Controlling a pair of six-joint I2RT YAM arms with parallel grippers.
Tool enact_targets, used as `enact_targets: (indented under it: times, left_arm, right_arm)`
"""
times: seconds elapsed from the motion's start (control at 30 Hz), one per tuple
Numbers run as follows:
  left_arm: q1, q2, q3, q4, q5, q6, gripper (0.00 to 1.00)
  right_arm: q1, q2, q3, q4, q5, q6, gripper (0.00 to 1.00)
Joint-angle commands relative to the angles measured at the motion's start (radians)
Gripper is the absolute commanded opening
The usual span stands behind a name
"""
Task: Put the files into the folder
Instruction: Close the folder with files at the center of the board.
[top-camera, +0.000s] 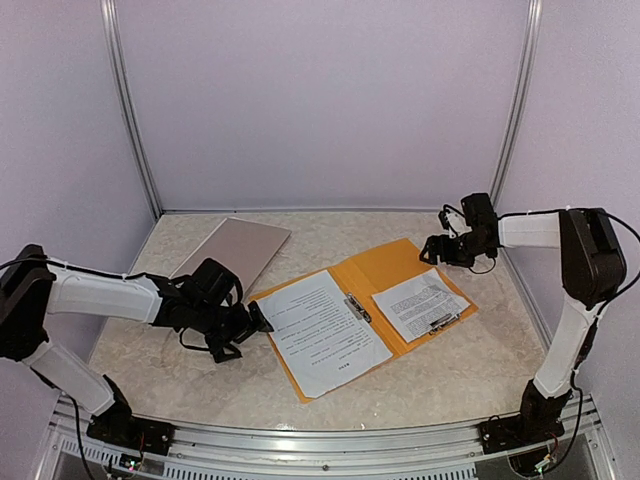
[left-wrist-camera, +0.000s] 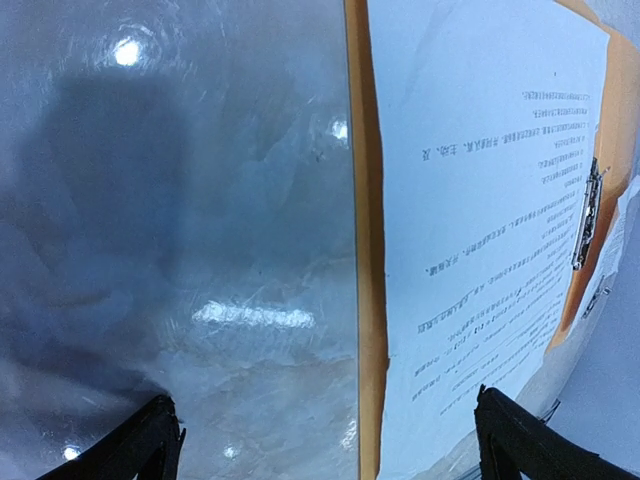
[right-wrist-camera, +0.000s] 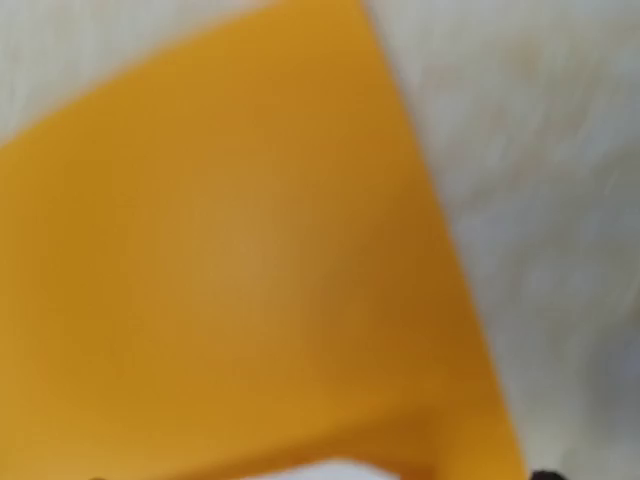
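Observation:
An orange folder (top-camera: 385, 268) lies open on the table. A white printed sheet, one of the files (top-camera: 325, 335), lies on its left half, and a smaller printed sheet (top-camera: 420, 303) sits under a clip on its right half. My left gripper (top-camera: 262, 320) is open and empty, low at the folder's left edge. In the left wrist view the gripper (left-wrist-camera: 325, 455) straddles the orange edge (left-wrist-camera: 370, 300), with the sheet (left-wrist-camera: 480, 200) to the right. My right gripper (top-camera: 432, 250) hovers at the folder's far right corner. Its wrist view is a blur of orange folder (right-wrist-camera: 230, 280), with only a dark fingertip (right-wrist-camera: 545, 474) at the bottom edge.
A flat beige closed laptop or board (top-camera: 235, 250) lies at the back left. A metal clip (top-camera: 358, 307) runs along the folder's spine and also shows in the left wrist view (left-wrist-camera: 587, 215). White walls enclose the marbled table (top-camera: 470, 360) on three sides.

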Motion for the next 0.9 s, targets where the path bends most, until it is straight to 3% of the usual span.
enact_targets:
  times: [0.0,0.37,0.87]
  left_arm:
    - [0.023,0.056,-0.013,0.066,0.038,-0.010,0.99]
    - [0.032,0.152,-0.012,0.166,0.116,-0.051,0.99]
    - [0.033,0.172,-0.084,0.274,0.099,-0.147,0.99]
  right_arm:
    - [-0.006,0.060,0.092,-0.087,0.091,-0.051,0.90]
    - [-0.013,0.231,0.155,-0.118,0.044,-0.081,0.90]
    - [-0.009,0.098,-0.145,0.038,-0.219,0.039,0.74]
